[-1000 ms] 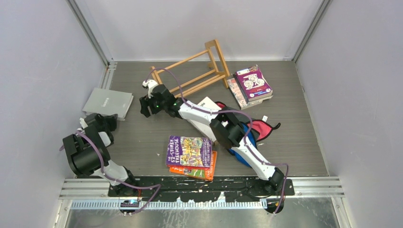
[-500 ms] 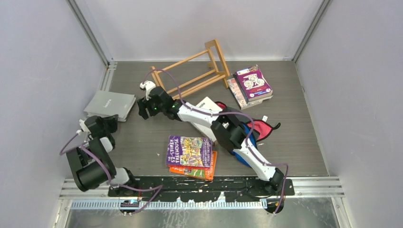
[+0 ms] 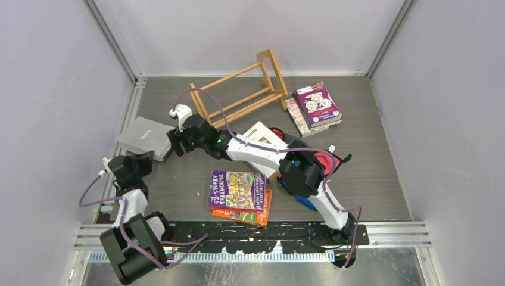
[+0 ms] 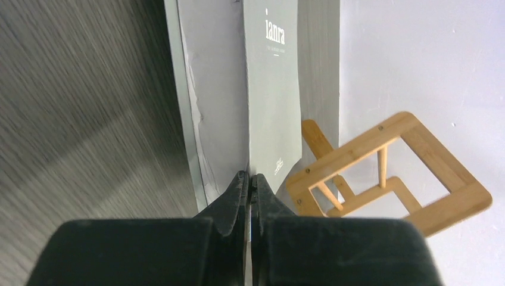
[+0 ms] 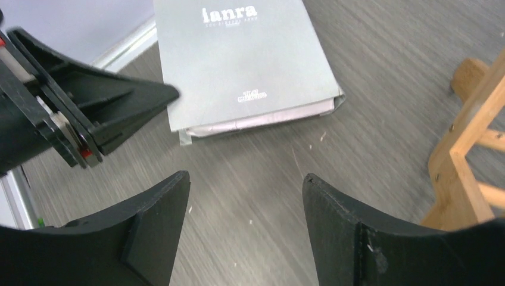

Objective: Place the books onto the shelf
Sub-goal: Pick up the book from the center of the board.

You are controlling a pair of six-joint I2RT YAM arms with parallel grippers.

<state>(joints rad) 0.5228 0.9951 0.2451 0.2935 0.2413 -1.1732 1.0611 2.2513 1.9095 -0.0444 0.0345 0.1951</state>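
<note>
Grey book (image 3: 143, 138) shifted lower-right in the frame, its cover pinched by my left gripper (image 4: 250, 177). My right gripper (image 5: 245, 179) gaped wide.

shelf (image 4: 348, 155) rear centre; one book (image 3: 143, 137) left, stack (image 3: 317, 104) right, paperbacks (image 3: 237, 190) near front

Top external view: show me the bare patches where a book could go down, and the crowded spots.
Free: the near-right wood between the red cloth and the right wall; the strip between the grey book and the purple Treehouse paperback. Crowded: the centre, where the right arm lies over a white book beside the wooden rack.
</note>
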